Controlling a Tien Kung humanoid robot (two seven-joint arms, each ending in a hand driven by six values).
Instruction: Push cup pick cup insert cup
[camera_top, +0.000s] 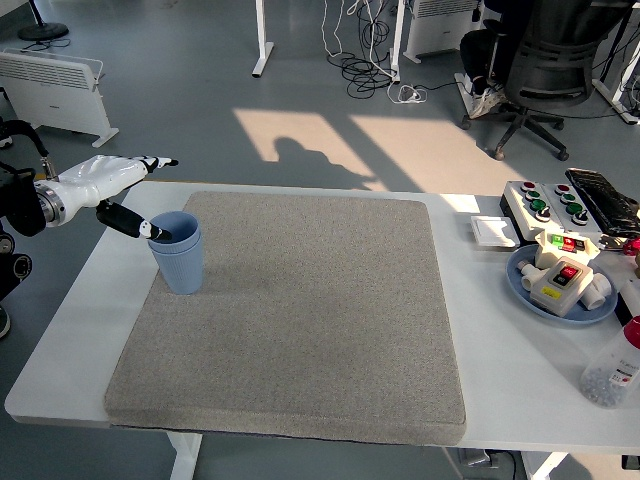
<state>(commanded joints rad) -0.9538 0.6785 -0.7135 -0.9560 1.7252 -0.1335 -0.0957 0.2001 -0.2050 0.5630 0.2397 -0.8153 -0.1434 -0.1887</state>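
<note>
Two light-blue plastic cups (178, 252) are seen nested one inside the other, standing upright on the left part of a grey, coarse-textured rectangular mat (310, 310) that covers most of the white table (500, 340). The stack is placed near the mat's left edge, toward its far side. The white, black-tipped left hand (118, 185) is held just beside the stack on its left, with the fingers stretched out and nothing gripped — the thumb tip lies at the rim of the upper cup, though contact cannot be confirmed, while the other fingers point away over the table's far edge. The right hand is not shown. On the right side of the table, well apart from the cups, a round blue plate (560, 290) holding a small white switch box is found, with a button panel (545, 203) behind it and a clear plastic bottle (612, 372) at the near right edge.
</note>
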